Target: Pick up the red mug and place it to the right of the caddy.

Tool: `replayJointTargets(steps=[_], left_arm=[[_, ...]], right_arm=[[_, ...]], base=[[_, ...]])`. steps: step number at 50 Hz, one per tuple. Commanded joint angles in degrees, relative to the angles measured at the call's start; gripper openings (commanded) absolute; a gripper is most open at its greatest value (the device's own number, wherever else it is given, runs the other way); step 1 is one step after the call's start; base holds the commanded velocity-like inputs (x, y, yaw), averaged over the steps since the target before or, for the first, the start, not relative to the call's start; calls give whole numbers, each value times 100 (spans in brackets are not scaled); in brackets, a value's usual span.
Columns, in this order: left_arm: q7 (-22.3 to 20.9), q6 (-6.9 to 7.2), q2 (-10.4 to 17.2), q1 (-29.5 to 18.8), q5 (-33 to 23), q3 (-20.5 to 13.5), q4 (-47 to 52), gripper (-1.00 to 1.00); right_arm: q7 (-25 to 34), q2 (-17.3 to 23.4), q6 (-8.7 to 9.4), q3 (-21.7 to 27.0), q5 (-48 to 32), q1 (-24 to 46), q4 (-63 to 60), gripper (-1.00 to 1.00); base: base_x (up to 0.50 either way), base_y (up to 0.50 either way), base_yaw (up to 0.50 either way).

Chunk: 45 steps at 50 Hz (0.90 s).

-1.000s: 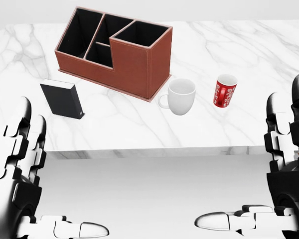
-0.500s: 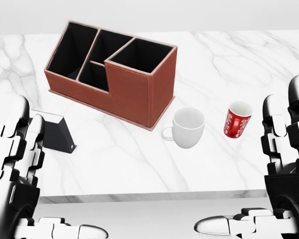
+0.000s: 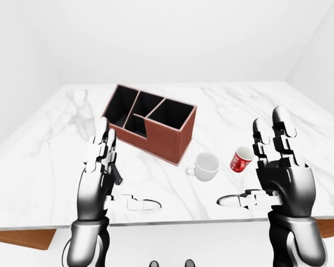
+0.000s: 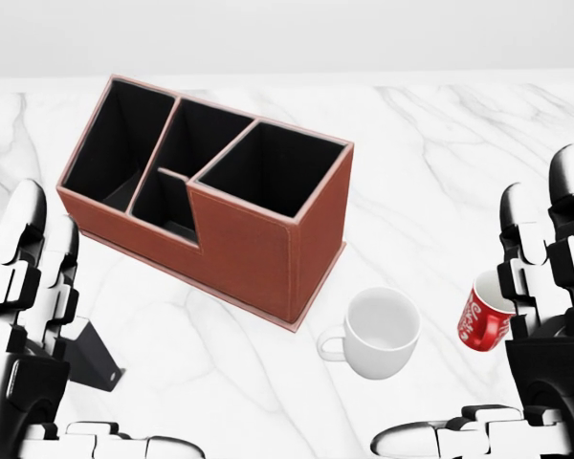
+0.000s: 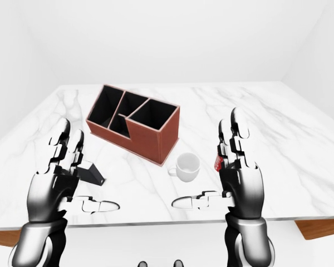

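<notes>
The red mug (image 4: 483,317) with white lettering stands upright on the marble table (image 4: 430,153), at the right of the head view. It is right of a white mug (image 4: 383,333) and apart from it. The brown caddy (image 4: 253,251), with several black compartments, sits left of both mugs. My right hand (image 3: 253,167) is raised with its fingers (image 3: 283,129) spread, open and empty, just right of the red mug and partly in front of it in the right-eye view. My left hand (image 3: 128,169) is also open and empty, below the caddy's left end.
A small black box (image 4: 94,356) lies on the table behind my left hand, below the caddy. The table's near edge (image 3: 167,222) runs just under both hands. White walls surround the table.
The camera has moved closer to the table: caddy, mugs and black box appear larger and lower in the head view. Both hands stay open in about the same pose.
</notes>
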<state>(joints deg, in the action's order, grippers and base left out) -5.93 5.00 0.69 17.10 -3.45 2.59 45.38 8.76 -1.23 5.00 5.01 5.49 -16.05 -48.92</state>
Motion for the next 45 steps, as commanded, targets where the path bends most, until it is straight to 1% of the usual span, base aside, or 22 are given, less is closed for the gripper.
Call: replayJointTargets(steps=[1,15,18,20,25,33,39,45], left_arm=[[-10,0,1,23,-5,-1,118,100],[-12,0,2,44,-13,9,107,100],[-7,0,-2,60,-12,-2,-39,100],[-13,0,-1,26,-6,-13,76,100],[-8,0,2,47,-31,41,56,100],[-28,0,1,6,10,-40,93,100],[-26,0,-6,37,-10,-9,107,100],[-30,0,-3,55,-5,-12,171,100]], right_arm=[[12,-6,0,20,16,-10,-54,100],[23,-17,0,24,14,-25,-63,100],[12,-18,0,47,20,-6,-54,100],[-1,-19,0,61,15,13,-37,100],[-22,-20,0,77,17,41,-34,100],[-47,-21,0,68,31,65,4,100],[-6,-17,0,86,118,33,-55,100],[9,-37,0,134,210,17,-145,100]], base=[[50,0,0],[50,0,0],[50,0,0],[50,0,0],[48,0,0],[2,0,0],[0,0,0],[0,-50,0]])
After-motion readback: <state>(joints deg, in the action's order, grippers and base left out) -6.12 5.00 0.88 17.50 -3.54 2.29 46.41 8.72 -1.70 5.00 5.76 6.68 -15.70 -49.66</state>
